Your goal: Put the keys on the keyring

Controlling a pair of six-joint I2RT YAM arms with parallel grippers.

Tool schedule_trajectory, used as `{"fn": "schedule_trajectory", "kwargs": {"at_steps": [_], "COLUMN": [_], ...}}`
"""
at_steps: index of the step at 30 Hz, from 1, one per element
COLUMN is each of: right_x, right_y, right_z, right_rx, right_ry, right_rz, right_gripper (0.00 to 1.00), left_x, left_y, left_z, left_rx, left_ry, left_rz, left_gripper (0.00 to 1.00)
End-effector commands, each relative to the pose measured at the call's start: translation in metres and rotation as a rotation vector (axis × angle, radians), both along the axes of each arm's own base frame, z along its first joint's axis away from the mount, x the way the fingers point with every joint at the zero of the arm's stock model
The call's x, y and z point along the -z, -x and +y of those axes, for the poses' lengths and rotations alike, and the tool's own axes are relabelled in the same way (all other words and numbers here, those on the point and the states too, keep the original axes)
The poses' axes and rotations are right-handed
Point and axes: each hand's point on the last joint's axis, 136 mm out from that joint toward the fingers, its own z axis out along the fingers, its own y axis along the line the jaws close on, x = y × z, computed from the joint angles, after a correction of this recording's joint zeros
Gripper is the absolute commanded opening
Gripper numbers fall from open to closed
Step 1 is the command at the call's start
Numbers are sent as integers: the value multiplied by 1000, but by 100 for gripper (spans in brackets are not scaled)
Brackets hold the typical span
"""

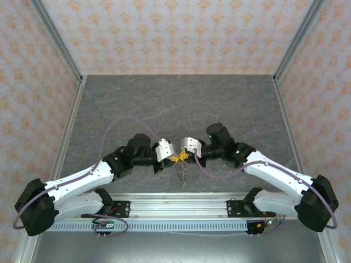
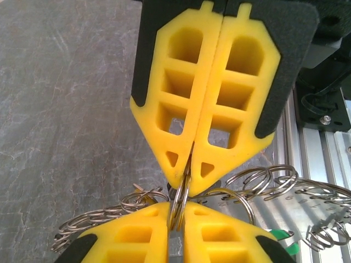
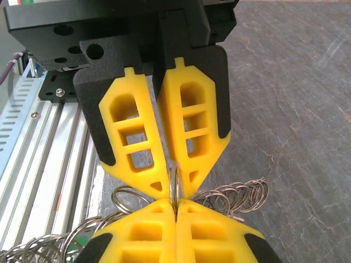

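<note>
Top view: the left arm [image 1: 82, 181] and right arm [image 1: 274, 175] reach inward over the grey stone-patterned tabletop [image 1: 181, 104] and meet tip to tip at its near middle, just ahead of the aluminium rail [image 1: 181, 205] that carries their bases. A purple cable [image 1: 118, 125] arcs above the left arm.

Left wrist view: the yellow left fingers [image 2: 131, 238] enter from the bottom edge and the yellow right fingers [image 2: 181, 109] point down from above, so the two sets of tips almost touch. The keyring [image 2: 263, 183], a chain of linked silver wire rings, spreads to either side beneath them. One of its rings stands edge-on between both sets of tips. The right fingers are pressed flat together and pinch the top of that ring. The left fingers are slightly open about its lower part, and only the thin gap filled by the wire separates them. A green-headed key [image 2: 282, 236] lies among the rings at lower right, near the rail.

Right wrist view: the same pinch from the other side, with the right fingers below tight on the ring. The left fingers above converge on it at their tips.

Top view: the rest of the chain trails from the fingertips toward the rail.
</note>
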Motion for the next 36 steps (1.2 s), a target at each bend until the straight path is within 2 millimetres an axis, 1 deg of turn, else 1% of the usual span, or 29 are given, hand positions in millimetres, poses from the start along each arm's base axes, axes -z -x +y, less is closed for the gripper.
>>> {"fn": "schedule_trajectory", "kwargs": {"at_steps": [1,3,11,19,20,24,31,36], "right_x": [-26,-25,-23,-17,-16,-14,-9,-5], "right_y": [2,3,3,2,2,2,3,-1], "right_z": [7,7,7,9,8,7,3,-2], "right_rx": [-46,-51,-48,-40,-38,-28,-9,41], "right_ry": [-49,-45,-46,-43,-43,-49,-47,-56], "right_rz": [-46,-41,-25,-6,-6,-10,-21,-35], "right_gripper": [0,0,0,0,0,0,0,8], "left_x": [2,5,-7,-11,-12,-11,-9,-17], "left_y": [-1,-1,0,-4,-5,-6,-9,-11], "left_z": [0,0,-6,-9,-10,-8,-6,-5], "left_rx": [18,22,37,25,23,10,-25,-45], "left_ry": [-49,-62,-8,22,22,16,29,83], "left_rz": [5,14,4,-12,-14,-16,-10,-30], "left_gripper": [14,14,15,14,13,0,0,0]}}
